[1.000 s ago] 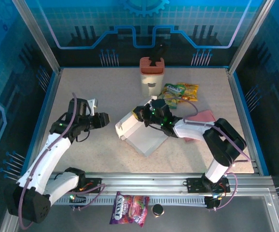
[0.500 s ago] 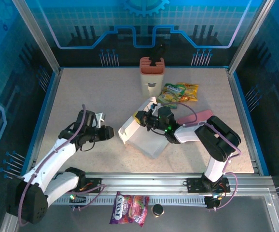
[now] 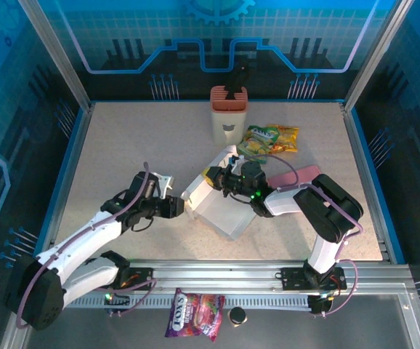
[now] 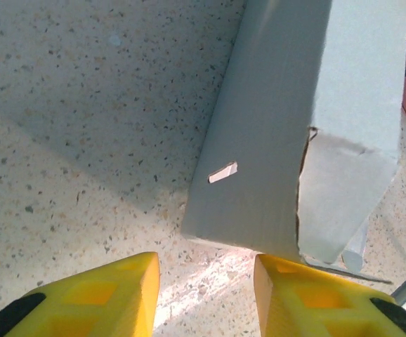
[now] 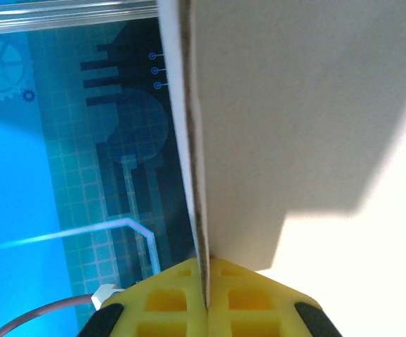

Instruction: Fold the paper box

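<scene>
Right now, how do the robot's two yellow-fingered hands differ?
The left hand is open and empty; the right hand is shut on a panel of the white paper box. The left hand sits just off the box's outer wall; the right hand grips it. Both are yellow-fingered, at the same box.

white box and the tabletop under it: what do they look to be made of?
The white paper box looks like thin paperboard with a matte white face. Its torn corner shows a brownish fibre core, and the right wrist view shows a brownish cut edge too. The speckled beige tabletop looks hard, like terrazzo-style stone or printed laminate, with a slight sheen; which of the two I can't tell.
</scene>
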`<action>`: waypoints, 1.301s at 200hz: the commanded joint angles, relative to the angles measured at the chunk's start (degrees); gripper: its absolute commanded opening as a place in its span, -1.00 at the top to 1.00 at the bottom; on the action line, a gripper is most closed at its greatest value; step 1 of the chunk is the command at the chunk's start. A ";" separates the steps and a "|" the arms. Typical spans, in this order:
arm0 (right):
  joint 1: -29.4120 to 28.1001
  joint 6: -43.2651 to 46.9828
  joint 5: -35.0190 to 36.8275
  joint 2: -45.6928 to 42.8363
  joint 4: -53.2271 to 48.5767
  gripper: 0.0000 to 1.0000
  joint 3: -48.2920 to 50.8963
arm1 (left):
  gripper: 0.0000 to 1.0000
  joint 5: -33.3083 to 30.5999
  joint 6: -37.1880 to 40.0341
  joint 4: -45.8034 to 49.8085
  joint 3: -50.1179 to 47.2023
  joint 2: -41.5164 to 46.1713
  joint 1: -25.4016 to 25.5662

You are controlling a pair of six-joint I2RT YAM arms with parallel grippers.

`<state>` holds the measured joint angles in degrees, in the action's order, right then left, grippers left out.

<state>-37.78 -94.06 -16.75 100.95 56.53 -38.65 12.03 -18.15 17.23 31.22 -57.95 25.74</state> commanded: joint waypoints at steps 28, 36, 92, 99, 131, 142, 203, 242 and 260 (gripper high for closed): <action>0.58 -1.38 -0.29 -0.14 2.84 1.00 -0.42 | 0.25 -0.69 3.97 -4.66 -0.34 -3.54 2.14; 0.56 -1.37 -0.30 -0.05 2.71 1.00 -0.66 | 0.26 -0.74 4.16 -4.82 -0.29 -3.77 2.44; 0.51 -2.43 0.08 0.66 3.06 1.00 -1.60 | 0.26 -2.36 5.22 -5.67 1.12 -5.62 3.63; 0.52 -2.39 0.09 0.68 2.97 1.00 -1.82 | 0.26 -2.38 5.23 -5.93 1.27 -6.07 3.83; 0.56 -2.62 0.21 0.94 3.01 1.00 -2.04 | 0.28 -3.78 5.64 -6.51 2.31 -7.94 4.56; 0.52 -2.60 0.30 1.05 2.97 1.00 -2.08 | 0.32 -4.53 5.55 -6.58 2.69 -8.46 4.54; -0.18 -2.33 1.17 2.81 3.76 1.00 -2.26 | 0.47 -6.77 4.62 -8.73 3.05 -10.04 5.00; -0.46 -2.46 2.32 3.29 3.85 1.00 -2.39 | 0.49 -7.57 3.63 -9.85 2.88 -10.32 5.58; -0.62 -2.77 2.98 3.22 4.23 1.00 -2.22 | 0.52 -8.42 2.94 -10.02 2.77 -10.36 5.74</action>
<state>-37.60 -96.20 -15.16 103.15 59.24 -40.23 5.65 -13.63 9.69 32.47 -67.94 30.81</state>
